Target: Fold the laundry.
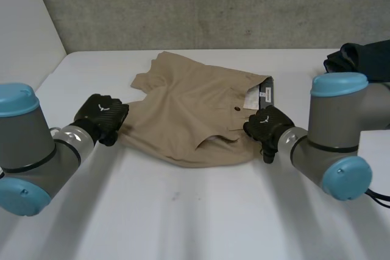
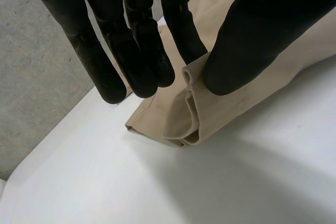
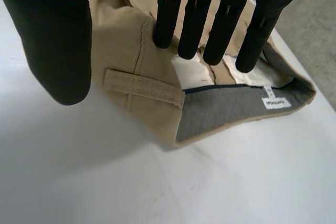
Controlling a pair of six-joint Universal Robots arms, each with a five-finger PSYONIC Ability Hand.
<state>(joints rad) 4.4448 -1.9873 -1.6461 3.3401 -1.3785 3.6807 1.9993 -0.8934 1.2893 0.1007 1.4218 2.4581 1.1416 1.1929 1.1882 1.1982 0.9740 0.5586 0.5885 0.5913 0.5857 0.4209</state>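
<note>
Left wrist view first: our left hand (image 2: 262, 30) pinches a leg hem of the beige shorts (image 2: 220, 114) between thumb and fingers. Our right hand (image 3: 52, 35) is released, its straight fingertips resting beside the waistband (image 3: 226, 111). The shorts lie rumpled mid-table (image 1: 195, 211), toward the far edge. We judge them light, limp and easy to bunch, best held at the hems and waistband corners. A dark cloth (image 1: 359, 59) sits at the far right corner.

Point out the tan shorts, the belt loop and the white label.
tan shorts (image 1: 189, 111), head view, middle of the fabric.
belt loop (image 3: 142, 86), right wrist view, middle of the strap.
white label (image 3: 275, 102), right wrist view, its centre.
</note>
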